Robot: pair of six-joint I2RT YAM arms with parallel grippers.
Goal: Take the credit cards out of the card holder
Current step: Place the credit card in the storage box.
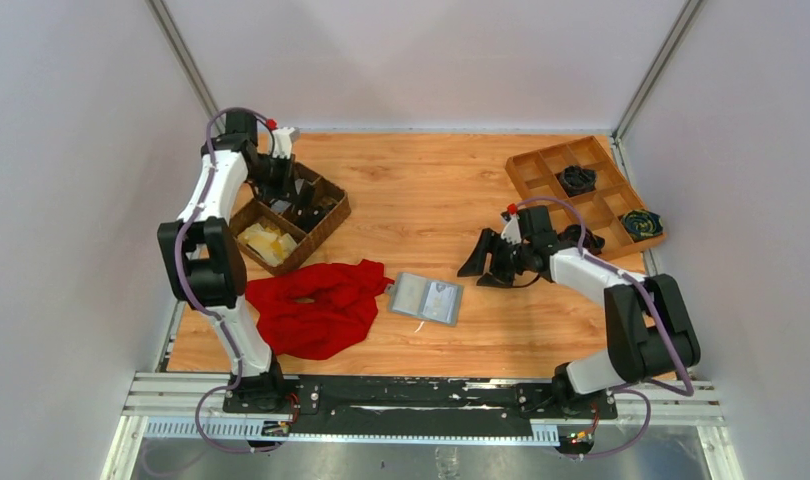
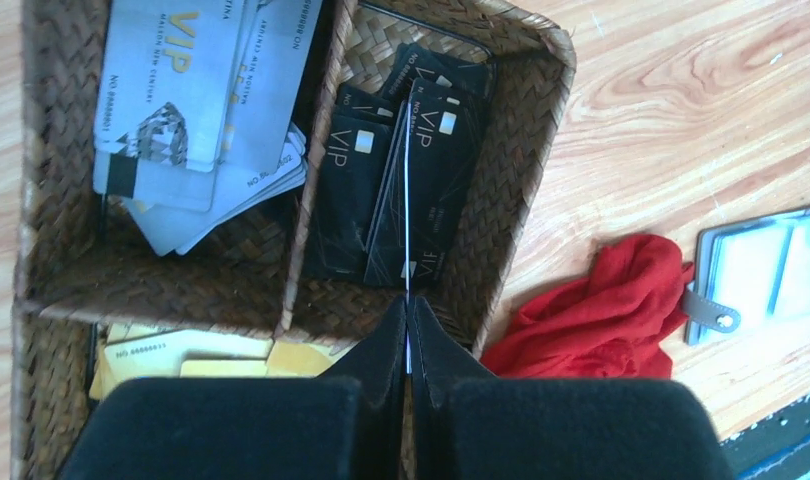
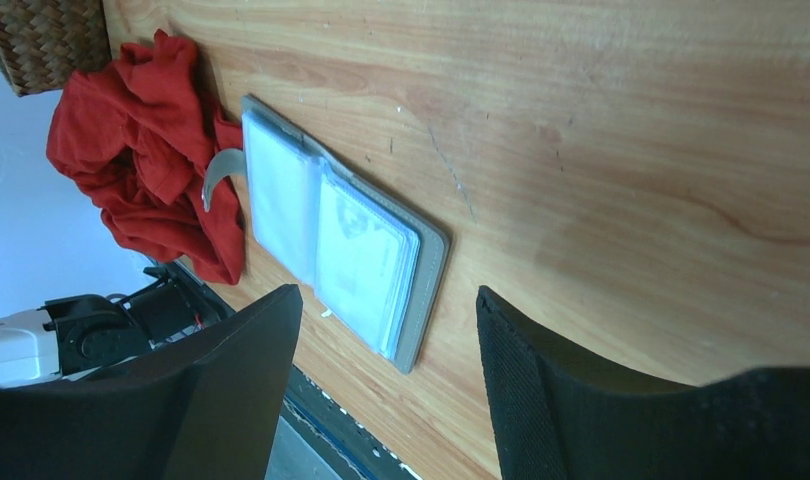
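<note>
The grey card holder (image 1: pixel 428 297) lies open on the wooden table, its clear sleeves up and its tab toward the red cloth; it also shows in the right wrist view (image 3: pixel 341 240) and the left wrist view (image 2: pixel 771 265). My left gripper (image 2: pixel 408 305) is shut on a thin credit card (image 2: pixel 408 200), seen edge-on, held over the black-card compartment of the wicker basket (image 2: pixel 536 150). In the top view this gripper (image 1: pixel 299 200) hangs above the basket. My right gripper (image 1: pixel 486 265) stands open and empty just right of the card holder, its fingers (image 3: pixel 271 340) apart over the bare table.
The basket (image 1: pixel 333 213) holds silver cards (image 2: pixel 181 100), black cards (image 2: pixel 361 190) and yellow cards (image 2: pixel 151 350) in separate compartments. A crumpled red cloth (image 1: pixel 316 305) lies between basket and card holder. A wooden divided tray (image 1: pixel 541 175) with dark items sits at the back right.
</note>
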